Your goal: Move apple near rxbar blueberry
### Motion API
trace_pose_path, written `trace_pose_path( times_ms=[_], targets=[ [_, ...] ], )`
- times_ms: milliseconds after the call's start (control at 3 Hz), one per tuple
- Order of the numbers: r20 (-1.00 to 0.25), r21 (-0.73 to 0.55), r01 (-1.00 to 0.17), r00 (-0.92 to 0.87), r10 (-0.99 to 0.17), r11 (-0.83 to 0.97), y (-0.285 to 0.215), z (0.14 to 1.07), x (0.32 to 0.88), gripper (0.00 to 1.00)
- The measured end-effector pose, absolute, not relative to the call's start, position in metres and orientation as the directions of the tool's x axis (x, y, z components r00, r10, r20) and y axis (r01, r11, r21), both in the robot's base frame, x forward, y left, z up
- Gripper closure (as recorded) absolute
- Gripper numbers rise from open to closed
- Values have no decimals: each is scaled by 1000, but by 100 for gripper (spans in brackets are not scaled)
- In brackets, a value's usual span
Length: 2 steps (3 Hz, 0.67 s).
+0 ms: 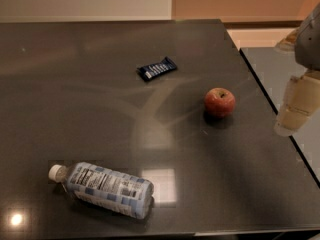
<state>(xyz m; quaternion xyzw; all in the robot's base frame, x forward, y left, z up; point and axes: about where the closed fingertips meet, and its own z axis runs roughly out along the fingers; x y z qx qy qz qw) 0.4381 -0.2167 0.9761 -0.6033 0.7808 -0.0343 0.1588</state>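
Although white lettering runs along the dark navy wrapper of the rxbar blueberry (157, 68), we cannot read it. The print on the blue-and-white label of the clear bottle (102, 189) — lying on its side, white cap to the left — is just as illegible. Both rest on a dark, glossy surface (75, 99) with bright reflections; a pale wall runs behind. The apple (219, 102) sits right of the bar and nearer us, apart from it. The claw (296, 109) hangs right of the apple by the surface's edge — partly cut off, and it is apart.
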Motion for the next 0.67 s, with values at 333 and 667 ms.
trace_pose_path(
  times_ms=[333,667],
  targets=[
    [-207,-246,-931,-221,-953,270,-217,976,438,0],
    [-230,-271,-924,-211,-950,271,-214,976,447,0]
  ],
)
